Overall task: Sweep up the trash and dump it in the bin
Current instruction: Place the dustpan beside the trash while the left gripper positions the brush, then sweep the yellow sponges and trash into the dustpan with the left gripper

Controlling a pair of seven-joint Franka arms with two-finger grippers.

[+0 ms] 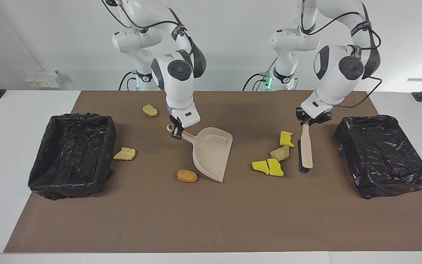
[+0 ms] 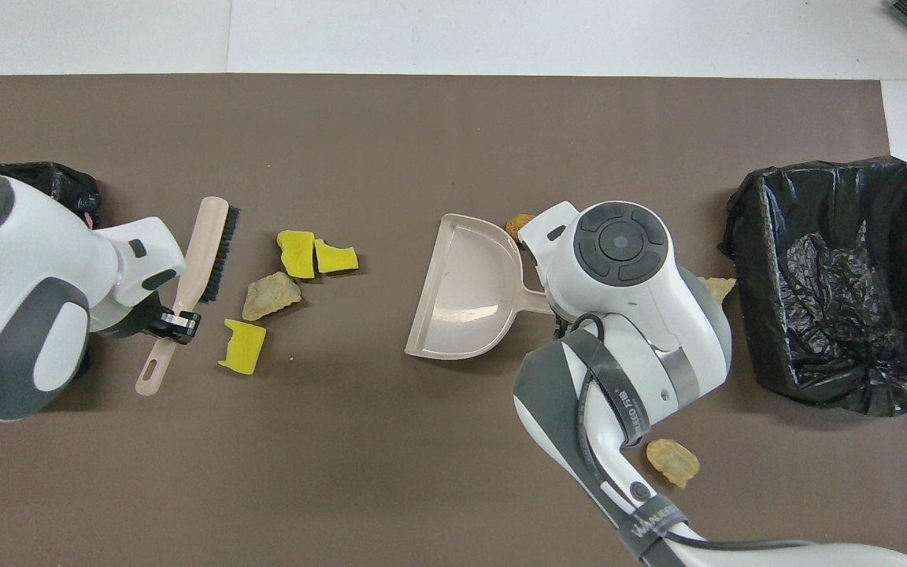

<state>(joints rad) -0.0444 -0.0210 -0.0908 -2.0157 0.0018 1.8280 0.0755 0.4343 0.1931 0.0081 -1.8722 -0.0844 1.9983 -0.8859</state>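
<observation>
My left gripper [image 1: 306,121] [image 2: 174,321] is shut on the handle of a beige brush [image 1: 305,148] [image 2: 205,252], bristles raised off the mat. Beside the bristles lie three yellow trash scraps [image 1: 286,139] [image 1: 261,166] [image 1: 275,167] and a tan lump [image 1: 280,153] [image 2: 271,294]. My right gripper [image 1: 177,132] is shut on the handle of the beige dustpan [image 1: 211,154] [image 2: 465,287], whose mouth faces the brush. An orange-brown nugget [image 1: 187,176] lies beside the pan. Bag-lined bins [image 1: 64,185] [image 1: 390,185] stand at both ends.
Two more tan lumps lie on the brown mat [image 1: 211,220]: one [image 1: 125,153] beside the bin at the right arm's end, one [image 1: 150,110] nearer to the robots. In the overhead view my right arm hides its gripper and part of two lumps.
</observation>
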